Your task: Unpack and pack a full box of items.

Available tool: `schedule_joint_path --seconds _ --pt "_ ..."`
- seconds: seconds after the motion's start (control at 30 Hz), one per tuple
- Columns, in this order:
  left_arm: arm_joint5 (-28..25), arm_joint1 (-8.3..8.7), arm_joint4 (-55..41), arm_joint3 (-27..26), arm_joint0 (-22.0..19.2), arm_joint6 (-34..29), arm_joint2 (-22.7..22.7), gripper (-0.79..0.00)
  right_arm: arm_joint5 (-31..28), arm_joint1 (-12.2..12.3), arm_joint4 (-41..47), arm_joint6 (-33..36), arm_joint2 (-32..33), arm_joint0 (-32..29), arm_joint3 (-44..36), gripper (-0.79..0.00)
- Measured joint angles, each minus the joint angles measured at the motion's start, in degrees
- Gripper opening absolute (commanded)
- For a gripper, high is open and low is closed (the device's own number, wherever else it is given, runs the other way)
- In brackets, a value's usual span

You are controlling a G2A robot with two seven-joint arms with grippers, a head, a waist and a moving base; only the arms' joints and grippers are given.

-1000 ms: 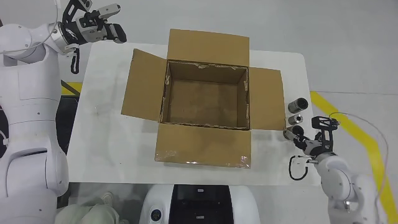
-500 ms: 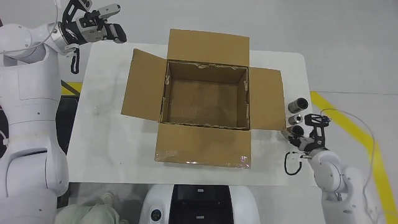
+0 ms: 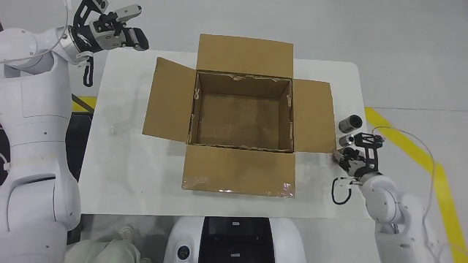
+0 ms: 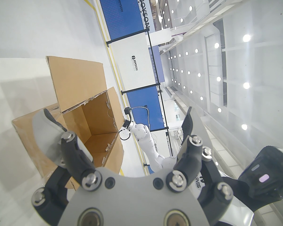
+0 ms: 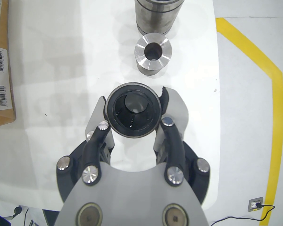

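Observation:
An open, empty cardboard box (image 3: 238, 169) stands mid-table, also seen as the box (image 4: 80, 88) from the left wrist. My right gripper (image 3: 352, 155) (image 5: 133, 99) sits at the table's right edge, closing on a black-ended steel bearing (image 5: 133, 112) that stands upright, one finger on each side. Beyond it in a row stand a small steel bushing (image 5: 153, 56) (image 3: 349, 139) and a larger bearing (image 5: 161, 3) (image 3: 350, 123). My left gripper (image 3: 137, 39) (image 4: 118, 116) hangs open and empty above the table's far left corner.
The white table (image 3: 124, 153) has bare surface left of the box. The box's four flaps are folded outward; the right flap (image 3: 313, 115) lies close to the row of steel parts. A yellow floor line (image 5: 257, 55) runs past the table's right edge.
My right gripper has moved a little down and sideways to the bearing and begun to close around it. The left arm has kept still.

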Motion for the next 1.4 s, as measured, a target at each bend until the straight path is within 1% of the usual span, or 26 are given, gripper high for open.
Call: schedule_joint_path --seconds 0.33,0.73,0.97,1.13,1.23,1.4 --pt "0.0 0.00 0.0 0.0 0.0 0.0 0.0 0.000 0.6 0.2 -1.4 1.3 0.2 -1.3 -4.6 -0.785" --pt "0.0 0.00 0.0 0.0 0.0 0.0 0.0 0.000 0.9 0.5 -2.5 1.5 2.0 -4.5 -14.3 -0.785" --pt "0.0 0.00 0.0 0.0 0.0 0.0 0.0 0.000 2.3 0.6 -7.1 2.1 2.8 -5.3 -19.4 -0.785" --pt "0.0 0.00 0.0 0.0 0.0 0.0 0.0 0.000 1.9 0.7 -8.3 1.7 2.2 -3.2 -21.3 -0.785" --pt "0.0 0.00 0.0 0.0 0.0 0.0 0.0 0.000 1.3 0.7 -9.4 1.6 1.0 -0.8 -21.6 -0.785" --pt "0.0 0.00 0.0 0.0 0.0 0.0 0.0 0.000 2.1 0.7 -14.3 2.3 -3.1 5.4 -21.1 -0.785"
